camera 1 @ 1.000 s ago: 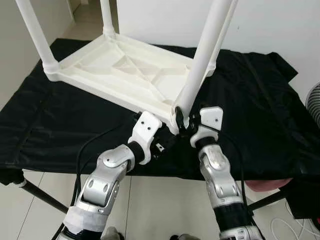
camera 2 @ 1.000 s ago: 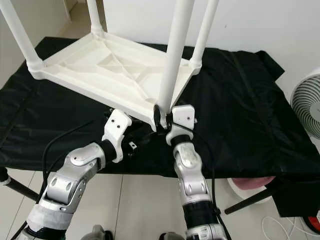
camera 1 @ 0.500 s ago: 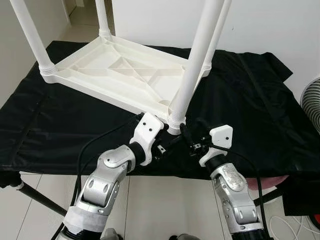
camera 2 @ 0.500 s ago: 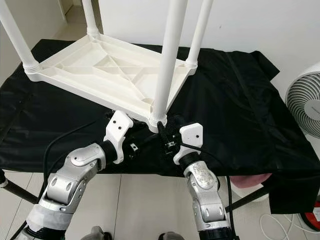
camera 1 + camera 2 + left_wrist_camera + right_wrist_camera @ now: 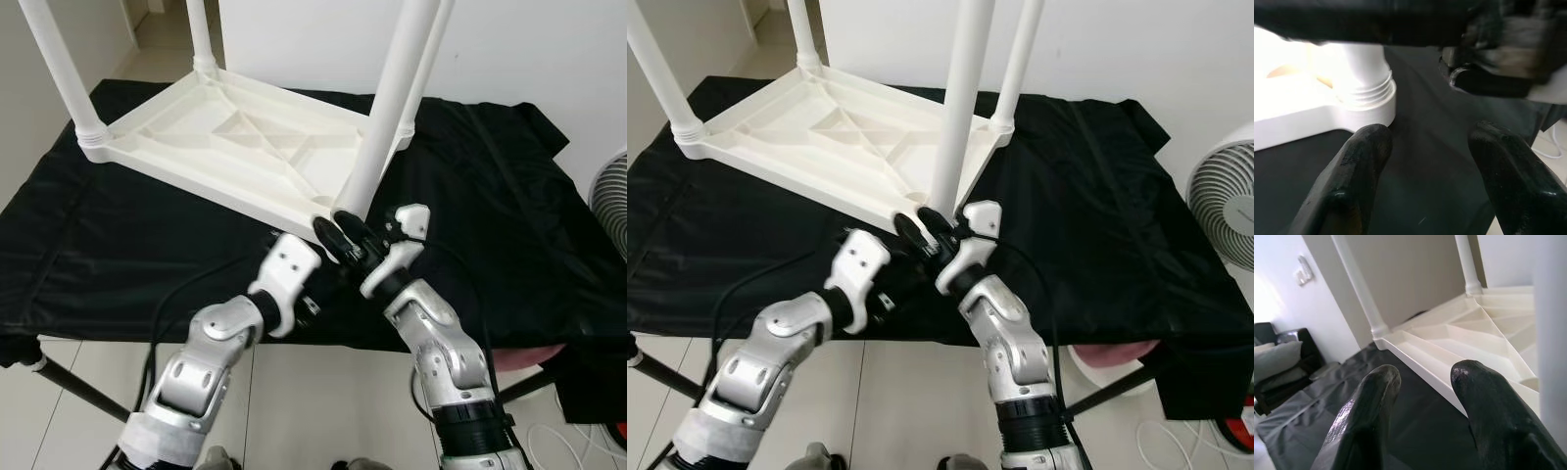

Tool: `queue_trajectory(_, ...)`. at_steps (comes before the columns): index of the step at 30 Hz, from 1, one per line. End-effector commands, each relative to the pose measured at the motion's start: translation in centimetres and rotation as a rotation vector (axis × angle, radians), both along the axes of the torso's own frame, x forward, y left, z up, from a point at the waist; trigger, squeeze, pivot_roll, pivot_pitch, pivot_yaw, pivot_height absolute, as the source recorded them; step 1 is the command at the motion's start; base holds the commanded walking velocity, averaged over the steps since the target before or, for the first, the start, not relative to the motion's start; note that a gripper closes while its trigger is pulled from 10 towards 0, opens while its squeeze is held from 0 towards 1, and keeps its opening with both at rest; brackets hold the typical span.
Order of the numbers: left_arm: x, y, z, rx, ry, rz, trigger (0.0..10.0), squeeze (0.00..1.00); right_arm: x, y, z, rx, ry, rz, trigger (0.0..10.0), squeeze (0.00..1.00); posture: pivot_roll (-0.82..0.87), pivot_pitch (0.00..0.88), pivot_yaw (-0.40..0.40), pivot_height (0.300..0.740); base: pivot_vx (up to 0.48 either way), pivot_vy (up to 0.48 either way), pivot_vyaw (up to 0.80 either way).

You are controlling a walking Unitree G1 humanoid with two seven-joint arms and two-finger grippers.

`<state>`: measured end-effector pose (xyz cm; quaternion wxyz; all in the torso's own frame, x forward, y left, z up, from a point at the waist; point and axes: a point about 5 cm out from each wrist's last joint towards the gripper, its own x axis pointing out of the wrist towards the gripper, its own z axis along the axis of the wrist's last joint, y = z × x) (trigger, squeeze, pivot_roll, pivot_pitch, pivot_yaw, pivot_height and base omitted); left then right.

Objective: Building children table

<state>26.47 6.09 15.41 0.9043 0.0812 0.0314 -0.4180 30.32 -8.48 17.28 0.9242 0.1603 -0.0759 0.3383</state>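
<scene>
A white children's table [image 5: 235, 147] lies upside down on a surface draped in black cloth [image 5: 490, 215], its legs pointing up. The near leg [image 5: 387, 108] rises from the table's near corner, and its ribbed base collar [image 5: 1369, 93] sits just beyond the left gripper [image 5: 1425, 142]. That gripper rests low on the cloth below the same corner with its jaws released, nothing between the two black fingers [image 5: 1359, 166]. The right gripper [image 5: 338, 235] is right beside the foot of the near leg, just off the corner's rim; its jaws are also released, holding nothing, and look out over the table's ribbed underside. A white fan [image 5: 1225, 211] stands off the far right side of the cloth.
</scene>
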Motion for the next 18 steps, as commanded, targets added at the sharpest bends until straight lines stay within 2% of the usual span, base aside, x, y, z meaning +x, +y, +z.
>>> queue_trajectory(1,-0.1,0.0,-0.2,0.015,0.008,-0.005,10.0,0.00,0.4,-0.5,-0.6,-0.002,0.017,-0.011,10.0,0.00,-0.05,0.063,-0.023,0.740,0.000,0.000,0.00)
queue_trajectory(7,0.0,-0.1,-0.1,0.013,0.008,0.002,10.0,0.00,2.3,-0.9,-0.8,0.011,0.049,-0.063,10.0,0.00,-0.05,0.082,-0.020,0.740,0.000,0.000,0.00)
queue_trajectory(18,-0.4,-0.2,-0.4,0.021,0.026,-0.016,10.0,0.00,3.7,-1.5,-0.6,0.045,0.032,-0.120,10.0,0.00,-0.05,0.089,-0.022,0.740,0.000,0.000,0.00)
